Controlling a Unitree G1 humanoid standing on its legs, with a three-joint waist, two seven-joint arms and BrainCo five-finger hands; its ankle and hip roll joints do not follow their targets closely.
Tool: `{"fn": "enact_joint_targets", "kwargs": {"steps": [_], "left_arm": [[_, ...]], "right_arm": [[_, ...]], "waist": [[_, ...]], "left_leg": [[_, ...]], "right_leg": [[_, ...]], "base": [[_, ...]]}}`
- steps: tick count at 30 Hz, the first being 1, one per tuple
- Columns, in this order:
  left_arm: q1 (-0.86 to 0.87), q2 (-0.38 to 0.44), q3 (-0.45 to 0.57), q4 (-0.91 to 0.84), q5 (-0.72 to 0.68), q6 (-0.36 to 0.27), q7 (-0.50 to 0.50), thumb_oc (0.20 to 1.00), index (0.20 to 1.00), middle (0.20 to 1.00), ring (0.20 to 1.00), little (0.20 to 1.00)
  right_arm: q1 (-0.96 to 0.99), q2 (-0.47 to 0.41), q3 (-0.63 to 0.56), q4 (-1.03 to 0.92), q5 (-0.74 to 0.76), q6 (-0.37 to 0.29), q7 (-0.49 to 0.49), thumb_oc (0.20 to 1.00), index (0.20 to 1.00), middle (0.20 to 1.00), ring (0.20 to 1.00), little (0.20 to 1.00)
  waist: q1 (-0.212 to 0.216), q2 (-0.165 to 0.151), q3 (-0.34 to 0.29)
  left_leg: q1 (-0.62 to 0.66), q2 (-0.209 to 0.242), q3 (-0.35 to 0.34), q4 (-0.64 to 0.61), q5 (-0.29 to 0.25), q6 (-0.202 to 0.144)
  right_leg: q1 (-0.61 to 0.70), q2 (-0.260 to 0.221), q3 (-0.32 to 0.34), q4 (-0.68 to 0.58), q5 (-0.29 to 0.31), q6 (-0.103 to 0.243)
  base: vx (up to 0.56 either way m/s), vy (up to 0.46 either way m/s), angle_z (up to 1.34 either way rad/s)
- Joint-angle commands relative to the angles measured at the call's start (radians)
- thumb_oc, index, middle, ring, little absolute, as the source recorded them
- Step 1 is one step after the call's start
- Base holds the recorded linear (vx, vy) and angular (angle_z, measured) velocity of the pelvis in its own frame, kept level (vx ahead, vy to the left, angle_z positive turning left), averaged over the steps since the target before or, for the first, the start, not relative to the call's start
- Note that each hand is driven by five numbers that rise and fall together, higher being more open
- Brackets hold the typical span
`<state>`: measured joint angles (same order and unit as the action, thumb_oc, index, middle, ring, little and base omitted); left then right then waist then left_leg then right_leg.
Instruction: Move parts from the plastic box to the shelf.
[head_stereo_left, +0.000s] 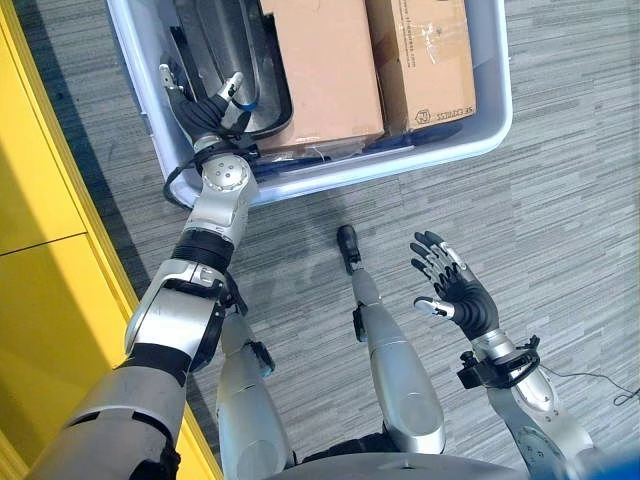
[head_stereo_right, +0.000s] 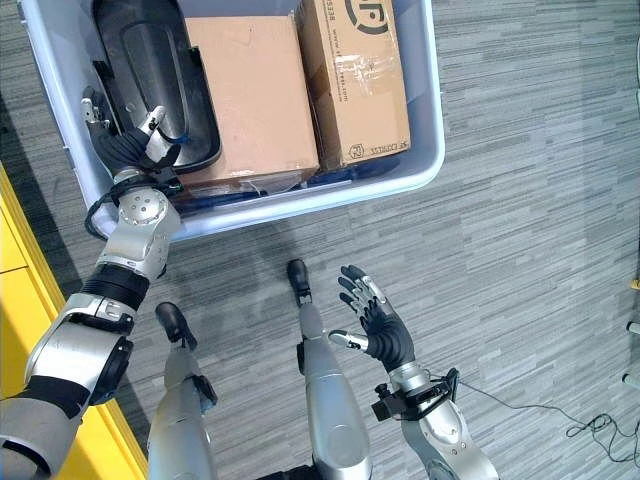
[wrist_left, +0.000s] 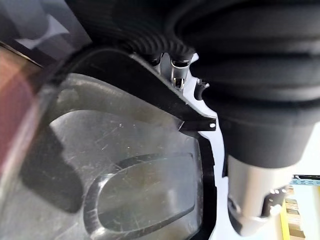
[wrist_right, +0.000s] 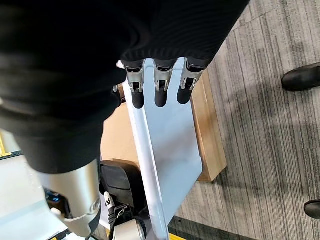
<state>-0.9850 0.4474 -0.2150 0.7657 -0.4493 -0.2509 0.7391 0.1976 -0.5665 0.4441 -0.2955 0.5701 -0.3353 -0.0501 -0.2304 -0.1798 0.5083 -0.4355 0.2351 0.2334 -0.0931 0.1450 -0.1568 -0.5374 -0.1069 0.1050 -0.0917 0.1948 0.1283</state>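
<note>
Plastic box sits on the grey floor, pale blue-white, holding the parts. Left hand is open at the near rim of a black part, not yet closed on it. The black part lies in the box end nearest the yellow surface, against the box wall.

Beside the black part lie 2 cardboard boxes: a plain cardboard box in the middle and a printed cardboard box at the far end, touching each other.

The left wrist view shows the scratched, shiny black surface and the black frame at close range, with finger bases just above the frame edge; the eye views do not resolve this detail.

Right hand hangs over bare floor, well apart from the box, fingers straight and spread, holding nothing. The right wrist view shows its fingertips in a row above the box rim, plus 2 dark shoes of a person on the floor.
</note>
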Motion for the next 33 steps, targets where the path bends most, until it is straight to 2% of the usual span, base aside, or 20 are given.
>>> {"fn": "enact_joint_targets", "kwargs": {"steps": [1,4,13,14,15,25,33], "left_arm": [[-0.162,0.089,-0.003,0.151,-0.028,-0.028,-0.033,1.0,1.0,1.0,1.0,1.0],[-0.201,0.108,-0.03,0.248,-0.087,-0.002,-0.101,1.0,1.0,1.0,1.0,1.0],[-0.264,0.12,-0.058,0.387,-0.121,0.059,-0.183,1.0,1.0,1.0,1.0,1.0],[-0.265,0.12,-0.059,0.394,-0.123,0.063,-0.188,0.765,0.765,0.765,0.765,0.765],[-0.266,0.121,-0.058,0.402,-0.124,0.066,-0.19,0.2,0.2,0.2,0.2,0.2],[-0.246,0.113,-0.051,0.41,-0.139,0.07,-0.211,0.2,0.2,0.2,0.2,0.2],[-0.144,0.094,-0.028,0.357,-0.116,0.054,-0.211,0.2,0.2,0.2,0.2,0.2]], "right_arm": [[-0.011,-0.024,-0.075,0.008,0.043,-0.037,0.018,1.0,1.0,1.0,1.0,1.0],[0.001,-0.028,-0.083,0.008,0.052,-0.025,0.031,1.0,1.0,1.0,1.0,1.0],[0.022,-0.033,-0.102,0.0,0.079,-0.016,0.053,1.0,1.0,1.0,1.0,1.0],[0.024,-0.033,-0.103,0.002,0.083,-0.015,0.056,1.0,1.0,1.0,1.0,1.0],[0.025,-0.032,-0.102,0.002,0.088,-0.014,0.059,1.0,1.0,1.0,1.0,1.0],[0.03,-0.037,-0.102,0.003,0.095,-0.008,0.069,1.0,1.0,1.0,1.0,1.0],[0.02,-0.025,-0.099,0.015,0.086,-0.003,0.068,1.0,1.0,1.0,1.0,1.0]], "waist": [[-0.002,-0.027,0.003],[-0.004,-0.024,0.004],[-0.012,-0.021,0.008],[-0.012,-0.022,0.008],[-0.012,-0.022,0.01],[-0.009,-0.018,0.011],[0.01,0.011,-0.008]], "left_leg": [[0.029,0.036,-0.061,0.03,-0.003,-0.007],[0.014,0.034,-0.069,0.035,-0.006,-0.005],[-0.017,0.031,-0.081,0.05,-0.01,-0.003],[-0.019,0.031,-0.083,0.05,-0.009,-0.003],[-0.022,0.031,-0.085,0.051,-0.009,-0.003],[-0.026,0.026,-0.093,0.052,-0.011,-0.002],[0.032,0.014,-0.091,0.04,-0.014,0.001]], "right_leg": [[0.064,-0.076,-0.002,0.085,-0.056,0.09],[0.054,-0.078,-0.003,0.086,-0.056,0.09],[0.037,-0.075,-0.005,0.088,-0.058,0.087],[0.036,-0.075,-0.007,0.088,-0.058,0.086],[0.035,-0.074,-0.006,0.089,-0.059,0.085],[0.032,-0.075,-0.009,0.092,-0.064,0.082],[0.08,-0.083,-0.016,0.096,-0.072,0.08]], "base": [[0.0,0.0,0.0],[0.0,0.0,0.0],[0.0,0.0,0.0],[0.0,0.0,0.0],[0.0,0.0,0.0],[0.0,0.0,0.0],[0.0,0.0,0.0]]}}
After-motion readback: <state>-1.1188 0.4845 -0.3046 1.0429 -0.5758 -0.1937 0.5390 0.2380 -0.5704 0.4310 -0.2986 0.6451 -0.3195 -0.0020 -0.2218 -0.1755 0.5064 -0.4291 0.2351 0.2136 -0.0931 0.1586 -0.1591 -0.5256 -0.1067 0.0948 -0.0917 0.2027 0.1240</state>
